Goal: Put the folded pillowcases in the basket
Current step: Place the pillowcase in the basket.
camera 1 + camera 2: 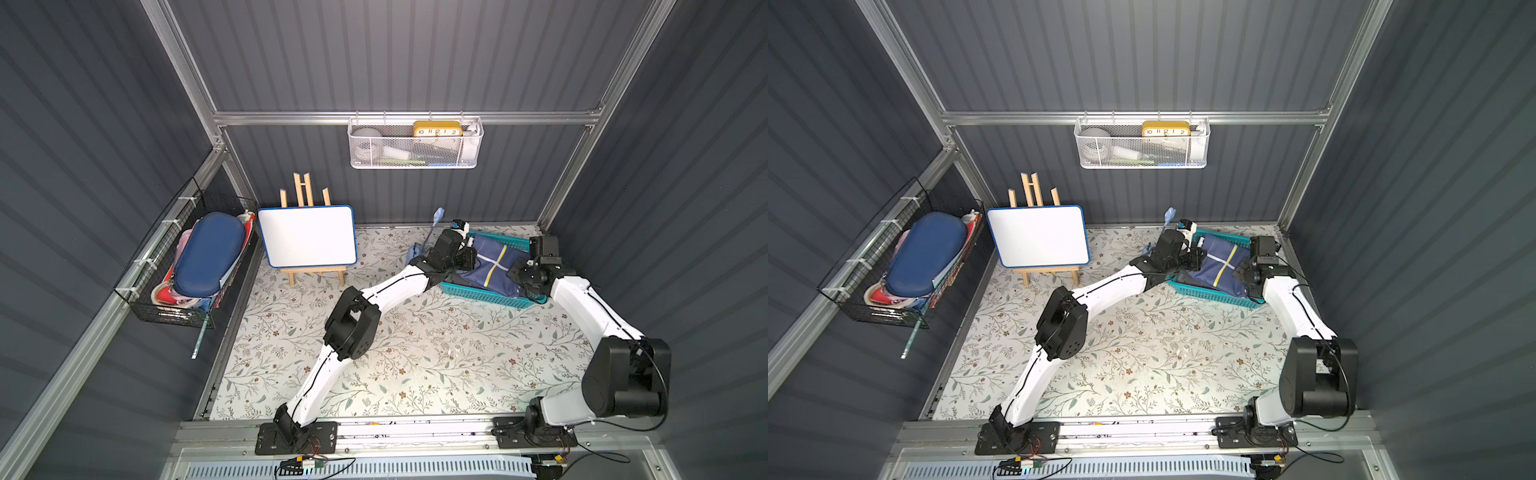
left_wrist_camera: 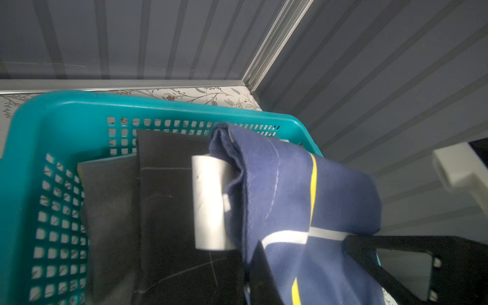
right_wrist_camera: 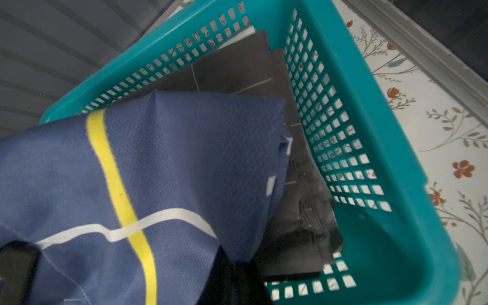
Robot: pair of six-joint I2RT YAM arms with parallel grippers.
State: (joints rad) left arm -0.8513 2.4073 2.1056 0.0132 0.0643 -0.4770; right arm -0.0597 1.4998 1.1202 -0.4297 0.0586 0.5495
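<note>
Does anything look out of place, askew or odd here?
A thin stick pokes down through the bottom of the black wire basket on the side wall. The pillowcase hangs tilted over the teal basket, pinched by the left gripper and right gripper, not yet flat on the dark cloth inside.

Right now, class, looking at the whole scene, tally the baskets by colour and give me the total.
Teal basket: 1
White mesh basket: 1
Black wire basket: 1
Total: 3
</note>
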